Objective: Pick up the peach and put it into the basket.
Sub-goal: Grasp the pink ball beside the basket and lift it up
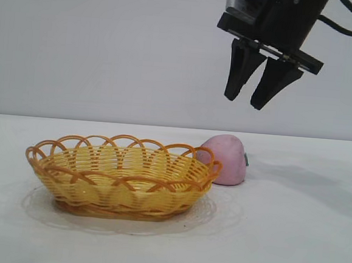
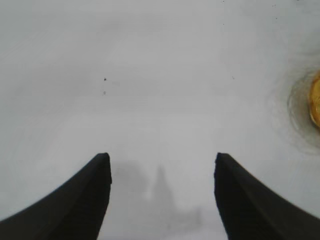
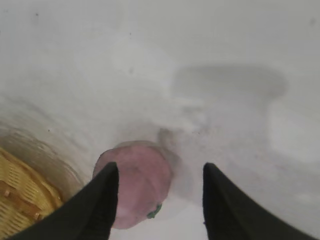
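White table [image 1: 301, 239], right pincer [image 1: 250, 101] parted, empty, tilted above peach [image 1: 227, 159] beside basket [image 1: 121, 177]

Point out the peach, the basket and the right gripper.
peach [image 1: 227, 160]: exterior view, middle of its pink side.
basket [image 1: 123, 182]: exterior view, front woven wall.
right gripper [image 1: 252, 102]: exterior view, midway between its open fingertips, above the peach.
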`<move>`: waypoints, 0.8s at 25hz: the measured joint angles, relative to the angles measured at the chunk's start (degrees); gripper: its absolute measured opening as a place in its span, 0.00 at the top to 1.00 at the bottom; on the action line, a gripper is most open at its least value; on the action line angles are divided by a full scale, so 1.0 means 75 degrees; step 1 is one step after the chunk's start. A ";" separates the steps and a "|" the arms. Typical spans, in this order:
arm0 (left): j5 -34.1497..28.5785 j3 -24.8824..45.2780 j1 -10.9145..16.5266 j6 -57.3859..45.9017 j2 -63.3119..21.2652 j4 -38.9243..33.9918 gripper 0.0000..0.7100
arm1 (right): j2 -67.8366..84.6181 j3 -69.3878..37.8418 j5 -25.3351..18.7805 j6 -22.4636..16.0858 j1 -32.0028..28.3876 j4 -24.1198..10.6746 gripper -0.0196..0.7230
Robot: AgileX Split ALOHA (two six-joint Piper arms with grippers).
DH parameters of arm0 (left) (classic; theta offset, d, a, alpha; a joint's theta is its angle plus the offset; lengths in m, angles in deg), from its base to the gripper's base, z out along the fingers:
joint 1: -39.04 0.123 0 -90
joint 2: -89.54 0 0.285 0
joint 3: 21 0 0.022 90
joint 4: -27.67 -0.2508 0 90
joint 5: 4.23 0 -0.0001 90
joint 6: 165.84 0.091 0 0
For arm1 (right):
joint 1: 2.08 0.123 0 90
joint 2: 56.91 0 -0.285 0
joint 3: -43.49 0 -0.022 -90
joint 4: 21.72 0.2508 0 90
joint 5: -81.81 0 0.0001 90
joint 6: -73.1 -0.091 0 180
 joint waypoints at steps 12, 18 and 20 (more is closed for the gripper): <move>-0.0093 0.0036 0.0000 0.0315 -0.2489 0.0036 0.50 | 0.0000 0.0000 -0.0305 0.0035 0.0036 0.0037 0.54; -0.0186 0.0036 0.0000 0.0434 -0.3122 0.0036 0.50 | -0.0053 0.0012 -0.0590 0.0049 0.0049 0.0102 0.54; -0.0186 0.0036 0.0000 0.0450 -0.3122 0.0036 0.50 | -0.0131 0.0012 -0.0602 0.0049 0.0049 0.0102 0.54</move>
